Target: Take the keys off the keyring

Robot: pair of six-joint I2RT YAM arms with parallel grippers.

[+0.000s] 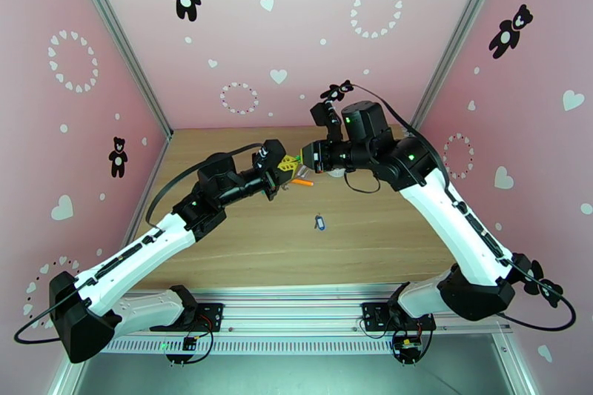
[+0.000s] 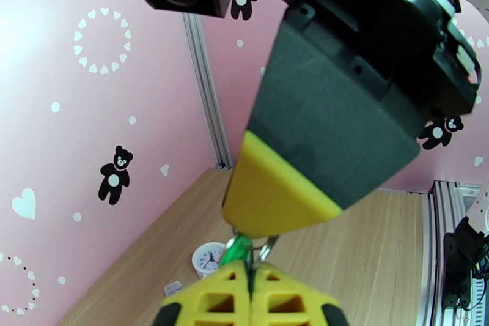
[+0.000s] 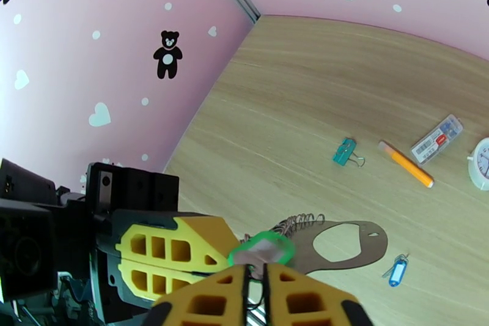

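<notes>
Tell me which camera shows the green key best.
Right wrist: the green key shows its whole framed head just above the right end effector. Left wrist: a green sliver at the left end effector; top external: a faint green speck between the arms.

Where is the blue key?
In the top view the blue key lies on the table near its middle, on the near side of the orange pen.

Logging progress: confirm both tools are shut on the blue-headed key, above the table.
Wrong colour: the left tool and right tool are shut on the green-headed key, held above the table. The blue-headed key lies on it, as the right wrist view shows.
</notes>
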